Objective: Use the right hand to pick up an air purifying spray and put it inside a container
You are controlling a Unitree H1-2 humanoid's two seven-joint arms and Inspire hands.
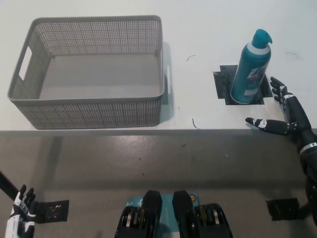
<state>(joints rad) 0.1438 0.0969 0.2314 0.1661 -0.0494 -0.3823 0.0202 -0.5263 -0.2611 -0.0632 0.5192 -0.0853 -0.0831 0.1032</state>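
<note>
A teal air purifying spray can [252, 68] with a white collar stands upright on a dark square patch at the right of the white table [208, 29]. My black right hand [284, 113] is open just right of and below the can, fingers spread, not touching it. A grey perforated basket [89, 69] sits empty at the table's left. My white left hand [21, 215] rests low at the bottom left, off the table, fingers apart.
The table's front edge [148, 131] runs across the middle of the view, with grey floor below it. Dark tape patches [52, 211] mark the floor at lower left and lower right. Bare tabletop lies between basket and can.
</note>
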